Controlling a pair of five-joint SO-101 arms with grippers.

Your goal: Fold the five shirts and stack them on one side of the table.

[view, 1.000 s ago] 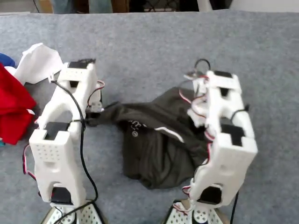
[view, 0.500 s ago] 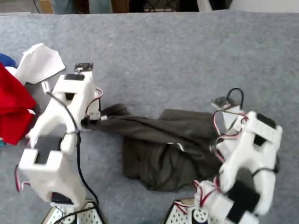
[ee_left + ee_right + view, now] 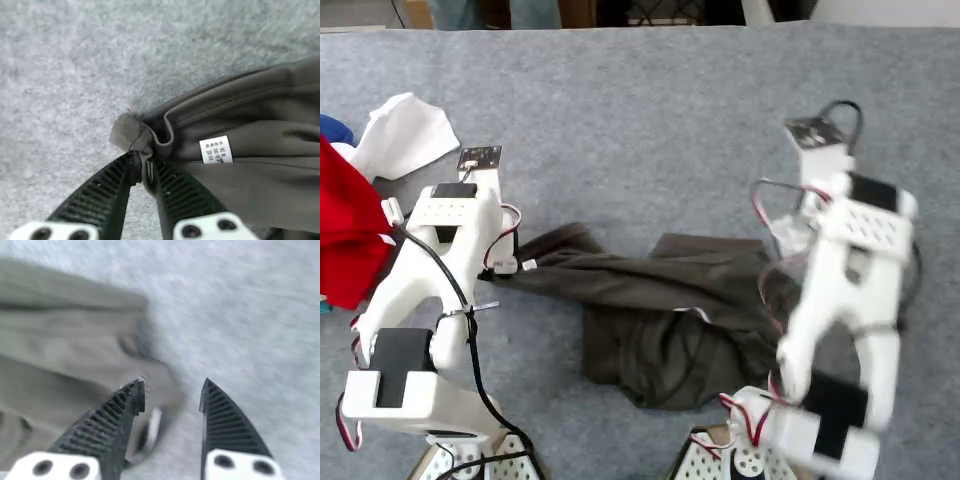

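- A wide strip of grey table [image 3: 650, 110] runs along the far side, with room to pass
- The dark shirt [image 3: 660, 310] lies bunched in the middle, between the left arm [image 3: 445, 215] and the right arm [image 3: 865, 225]
- The red shirt [image 3: 345, 230] and the white shirt [image 3: 405, 135] block the left edge, just beside the left arm
- More grey table shows right of the right arm
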